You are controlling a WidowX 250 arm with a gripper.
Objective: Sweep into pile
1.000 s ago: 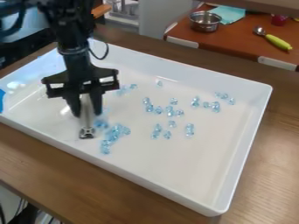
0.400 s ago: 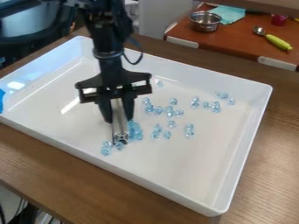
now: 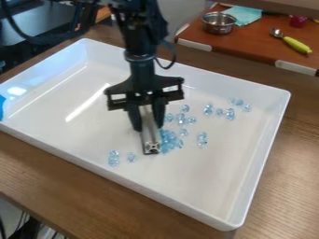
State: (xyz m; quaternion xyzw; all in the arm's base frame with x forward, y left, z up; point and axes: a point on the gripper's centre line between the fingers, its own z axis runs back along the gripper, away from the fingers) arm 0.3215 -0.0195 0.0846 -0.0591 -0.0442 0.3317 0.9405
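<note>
The black gripper [image 3: 148, 122] hangs over the middle of the white tray [image 3: 205, 186], its fingers closed on a metal sweeping tool [image 3: 150, 140] whose lower end rests near the tray floor. Against the tool's right side lies a cluster of light-blue clear pieces [image 3: 169, 141]. Several more pieces [image 3: 181, 119] are scattered just right of the fingers, one group [image 3: 229, 113] is farther right, and a few [image 3: 113, 158] lie to the lower left of the tool. The gripper hides part of the tray behind it.
The tray's raised walls surround the work on a brown wooden table [image 3: 283, 186]. Behind, an orange-brown surface holds a metal pot [image 3: 218, 23], a teal cloth [image 3: 241, 15] and a spoon with a yellow-green handle [image 3: 296, 45]. Blue tape [image 3: 2, 106] is at the left edge.
The gripper and tool have moved right across the tray. Pieces once beside the tool farther left are now bunched further right, while a few stay behind at lower left.
</note>
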